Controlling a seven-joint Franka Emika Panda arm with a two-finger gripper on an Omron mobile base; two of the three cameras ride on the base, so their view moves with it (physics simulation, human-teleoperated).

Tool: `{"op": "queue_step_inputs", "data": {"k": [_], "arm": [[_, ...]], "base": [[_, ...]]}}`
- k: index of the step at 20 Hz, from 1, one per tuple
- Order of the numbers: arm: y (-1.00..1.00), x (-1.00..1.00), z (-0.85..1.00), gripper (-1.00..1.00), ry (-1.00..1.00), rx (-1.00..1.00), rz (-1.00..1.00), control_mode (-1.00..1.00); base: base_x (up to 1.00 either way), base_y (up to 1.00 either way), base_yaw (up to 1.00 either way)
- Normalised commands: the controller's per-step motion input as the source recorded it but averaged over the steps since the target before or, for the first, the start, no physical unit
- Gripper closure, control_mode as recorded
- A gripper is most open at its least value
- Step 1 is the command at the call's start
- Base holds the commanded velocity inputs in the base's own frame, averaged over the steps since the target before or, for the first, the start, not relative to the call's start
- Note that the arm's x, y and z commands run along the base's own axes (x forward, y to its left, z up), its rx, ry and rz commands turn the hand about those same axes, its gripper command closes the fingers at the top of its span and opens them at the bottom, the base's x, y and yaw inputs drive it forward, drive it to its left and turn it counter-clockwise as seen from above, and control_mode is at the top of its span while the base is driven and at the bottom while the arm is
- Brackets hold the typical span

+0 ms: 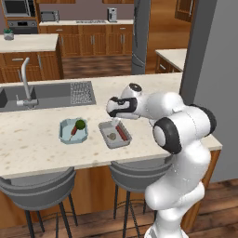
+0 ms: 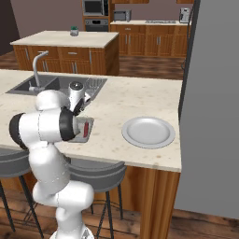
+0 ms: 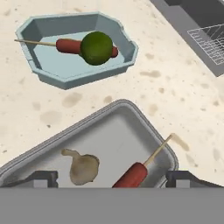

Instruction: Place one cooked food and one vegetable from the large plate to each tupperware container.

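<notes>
The light blue container (image 3: 48, 70) holds a round green vegetable (image 3: 96, 47) and a red sausage on a stick (image 3: 65, 45). To its right, the grey container (image 1: 105, 133) holds a brownish mushroom-like piece (image 3: 83, 167) and a second skewered sausage (image 3: 131, 175). My gripper (image 1: 115, 120) hangs just above the grey container (image 3: 127, 118), open, its fingertips (image 3: 41, 177) spread wide with nothing between them. The large plate (image 2: 148, 131) lies bare, farther right on the counter.
The dark sink (image 1: 46, 95) with its faucet (image 1: 25, 86) and a wire drain rack (image 1: 81, 92) sits behind the containers. Two grey stools (image 1: 39, 188) stand under the counter's front edge. A grey wall (image 2: 210, 107) borders the counter on the right.
</notes>
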Motion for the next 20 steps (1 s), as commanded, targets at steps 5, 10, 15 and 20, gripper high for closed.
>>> {"op": "queue_step_inputs", "data": {"k": [5, 10, 15, 20], "arm": [[-0.98, -1.00, 1.00, -1.00, -0.32, 0.00, 0.00, -1.00], [-1.00, -1.00, 1.00, -1.00, -0.24, -0.02, 0.00, -1.00], [-0.91, -1.00, 0.98, -1.00, -0.09, -0.28, 0.03, -1.00], [-0.76, -1.00, 0.31, -1.00, 0.05, -0.67, 0.08, -1.00]], "base": [[0.00, 0.00, 0.00], [0.00, 0.00, 0.00], [0.00, 0.00, 0.00], [0.00, 0.00, 0.00]]}}
